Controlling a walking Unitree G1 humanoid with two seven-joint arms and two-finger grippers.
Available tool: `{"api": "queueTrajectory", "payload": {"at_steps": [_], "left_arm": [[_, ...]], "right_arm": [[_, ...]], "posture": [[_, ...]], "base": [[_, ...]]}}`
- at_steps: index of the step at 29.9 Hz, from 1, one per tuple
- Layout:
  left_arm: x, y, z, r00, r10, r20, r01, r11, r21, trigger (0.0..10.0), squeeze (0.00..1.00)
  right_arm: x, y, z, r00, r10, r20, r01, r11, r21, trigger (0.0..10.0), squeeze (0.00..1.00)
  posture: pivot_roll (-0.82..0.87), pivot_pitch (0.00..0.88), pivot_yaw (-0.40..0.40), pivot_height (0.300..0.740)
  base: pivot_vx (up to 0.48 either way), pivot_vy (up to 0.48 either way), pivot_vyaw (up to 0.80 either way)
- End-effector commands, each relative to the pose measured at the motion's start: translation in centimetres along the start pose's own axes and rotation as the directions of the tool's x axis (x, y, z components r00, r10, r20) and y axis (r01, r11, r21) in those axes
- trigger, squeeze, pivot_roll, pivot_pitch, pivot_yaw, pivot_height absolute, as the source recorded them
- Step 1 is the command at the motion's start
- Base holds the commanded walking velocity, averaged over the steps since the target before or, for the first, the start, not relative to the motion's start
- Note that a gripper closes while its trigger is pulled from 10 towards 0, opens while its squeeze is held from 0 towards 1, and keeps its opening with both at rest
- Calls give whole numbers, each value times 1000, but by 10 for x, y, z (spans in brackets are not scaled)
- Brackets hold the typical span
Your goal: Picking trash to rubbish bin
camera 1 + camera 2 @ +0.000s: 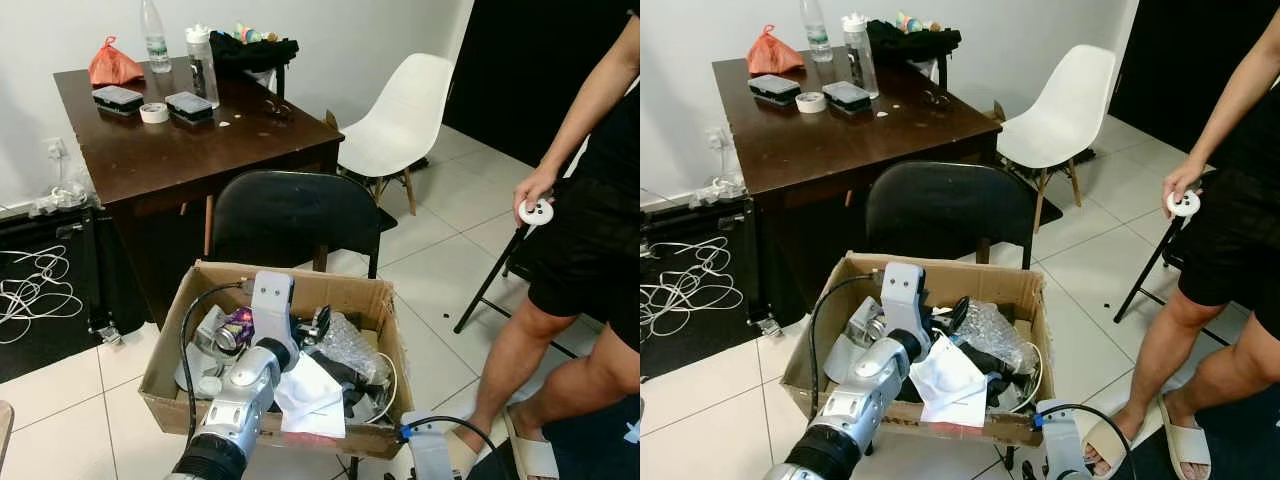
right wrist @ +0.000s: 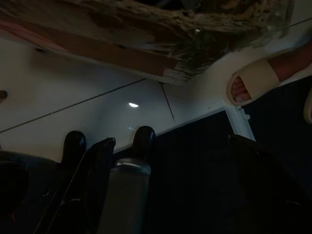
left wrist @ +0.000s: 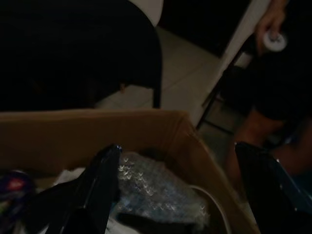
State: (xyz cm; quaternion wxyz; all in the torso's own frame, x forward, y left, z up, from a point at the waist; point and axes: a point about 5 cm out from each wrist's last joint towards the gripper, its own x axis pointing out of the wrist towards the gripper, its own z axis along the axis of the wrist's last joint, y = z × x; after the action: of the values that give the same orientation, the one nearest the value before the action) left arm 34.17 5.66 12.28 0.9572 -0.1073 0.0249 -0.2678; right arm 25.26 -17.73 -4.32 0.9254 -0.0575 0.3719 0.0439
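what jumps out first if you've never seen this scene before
The open brown cardboard box crammed with trash sits raised above the tiled floor right before the robot, with the silver left arm reaching over it and its left hand open above crinkled clear plastic wrap. Behind it stand a black chair and a dark wooden table; a person stands at the right.

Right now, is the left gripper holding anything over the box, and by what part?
Nothing is held. The left gripper hangs open above the cardboard box, its fingers spread over the bubble wrap with nothing between them.
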Motion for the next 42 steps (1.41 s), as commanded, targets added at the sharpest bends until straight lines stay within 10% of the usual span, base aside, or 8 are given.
{"api": "queueTrajectory", "payload": {"at_steps": [1, 20, 42], "left_arm": [[-7, 5, -8, 1000, -7, -22, 6, 1000, -24, 10000, 0], [-44, 42, -16, 1000, -2, 10, 3, 993, -116, 10000, 0], [-49, 40, -28, 999, -8, -32, 5, 994, -111, 10000, 0]], "right_arm": [[-1, 2, -7, 1000, 3, -23, -3, 1000, 5, 10000, 0], [-1, 3, -6, 1000, 9, -23, -9, 1000, 1, 10000, 0], [-1, 2, -10, 999, 6, -35, -6, 1000, -4, 10000, 0]], "posture": [[-101, 163, 20, 740], [-89, 168, 15, 740], [-91, 178, 13, 740]], "base": [[0, 0, 0], [-178, 0, 0], [-398, 0, 0]]}}
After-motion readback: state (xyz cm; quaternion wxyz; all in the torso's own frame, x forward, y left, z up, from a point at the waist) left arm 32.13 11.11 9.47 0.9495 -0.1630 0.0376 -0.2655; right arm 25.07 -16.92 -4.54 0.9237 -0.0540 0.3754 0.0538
